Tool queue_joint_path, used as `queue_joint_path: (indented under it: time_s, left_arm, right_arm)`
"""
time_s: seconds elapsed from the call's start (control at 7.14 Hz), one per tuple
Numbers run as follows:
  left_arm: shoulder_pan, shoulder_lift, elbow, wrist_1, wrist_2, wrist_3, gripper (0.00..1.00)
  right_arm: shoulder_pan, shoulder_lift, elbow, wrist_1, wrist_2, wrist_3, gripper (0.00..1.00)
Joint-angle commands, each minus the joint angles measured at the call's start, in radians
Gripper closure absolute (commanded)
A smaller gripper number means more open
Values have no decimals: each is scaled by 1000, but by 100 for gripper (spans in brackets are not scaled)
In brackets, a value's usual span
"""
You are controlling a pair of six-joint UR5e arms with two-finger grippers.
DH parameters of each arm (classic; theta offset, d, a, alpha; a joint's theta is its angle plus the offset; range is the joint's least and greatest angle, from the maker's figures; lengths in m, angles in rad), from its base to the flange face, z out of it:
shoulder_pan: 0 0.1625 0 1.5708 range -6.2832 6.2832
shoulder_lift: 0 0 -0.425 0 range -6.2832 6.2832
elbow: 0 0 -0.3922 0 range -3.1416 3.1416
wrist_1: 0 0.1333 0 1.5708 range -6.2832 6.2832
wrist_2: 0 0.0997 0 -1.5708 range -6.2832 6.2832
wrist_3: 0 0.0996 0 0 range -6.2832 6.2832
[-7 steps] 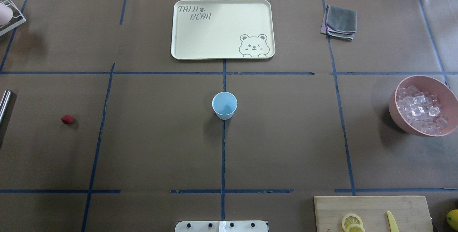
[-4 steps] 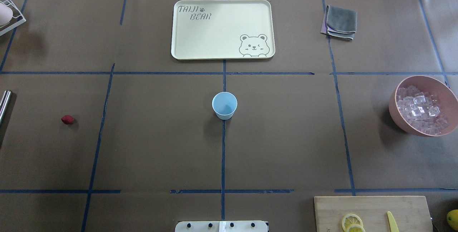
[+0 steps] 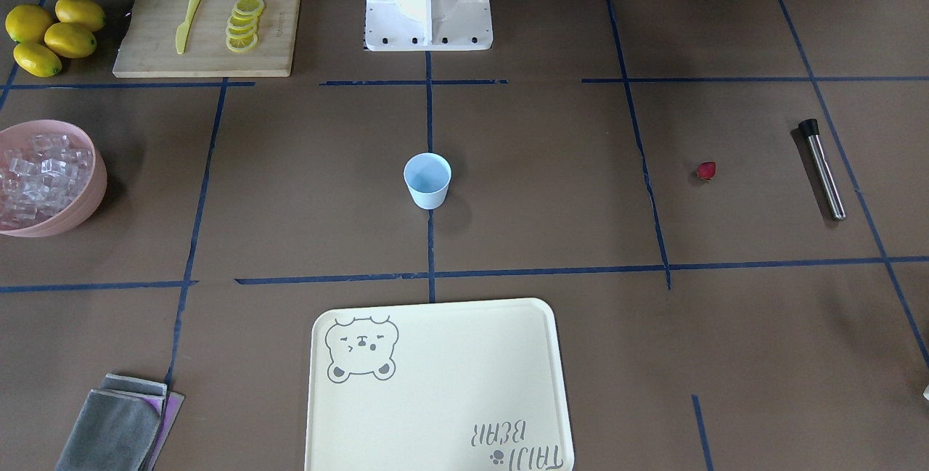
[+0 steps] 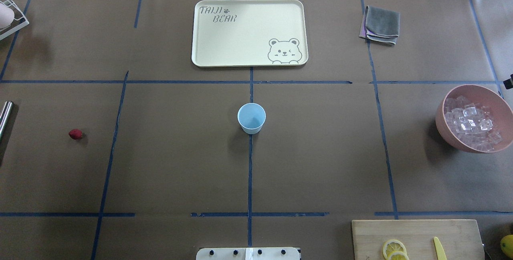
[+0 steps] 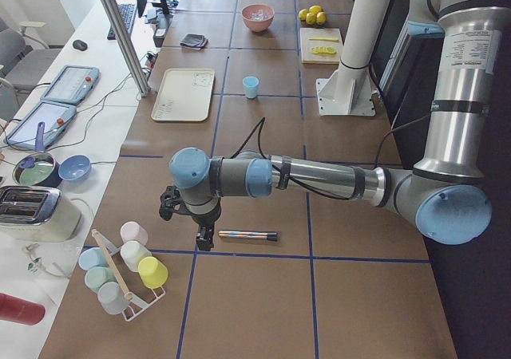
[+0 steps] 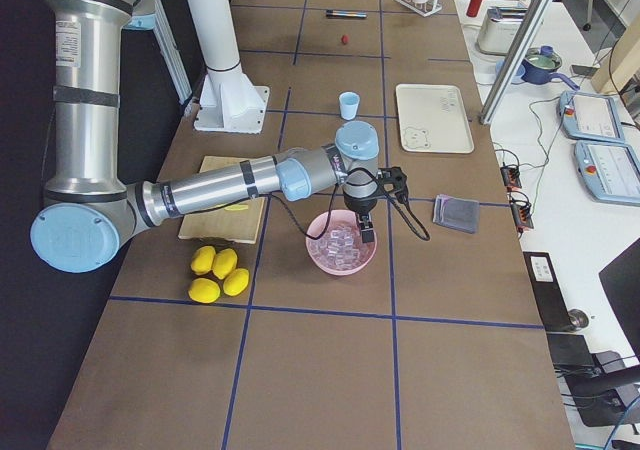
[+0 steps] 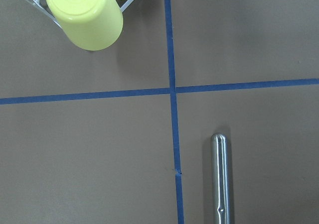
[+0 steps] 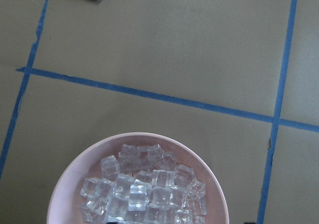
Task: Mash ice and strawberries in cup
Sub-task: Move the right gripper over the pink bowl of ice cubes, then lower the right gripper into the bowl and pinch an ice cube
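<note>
pale blue cup [image 4: 251, 118] upright mid-table, strawberry [image 4: 75, 134] on table well left of cup, left gripper [image 5: 203, 239] farther left, beside muddler [image 5: 248, 235], apart from strawberry, grip unclear, ice [image 4: 471, 123] in pink bowl [image 4: 444, 132] far right of cup, right gripper [image 6: 367, 232] high above ice, grip unclear

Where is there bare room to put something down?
Bare patches lie between the cup and the strawberry, and between the cup and the pink bowl. The tray is empty too. Crowded: the cutting board, with lemon slices and knife.
</note>
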Motion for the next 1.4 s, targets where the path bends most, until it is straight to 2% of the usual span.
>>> queue_joint_path:
  time_s: [0.0, 0.28, 0.98, 1.26]
  left_arm:
    - [0, -1, -4, 1, -2, -1, 0]
    - [0, -1, -4, 1, -2, -1, 0]
    - [0, -1, -4, 1, 0, -1, 0]
    - [0, -3, -6, 1, 0, -1, 0]
  right_arm:
    - [-75, -16, 1, -4, -33, 19, 19]
    - [-107, -33, -14, -4, -51, 19, 29]
    - [-183, -16, -66, -1, -83, 20, 29]
    - [-183, -29, -68, -1, -85, 19, 34]
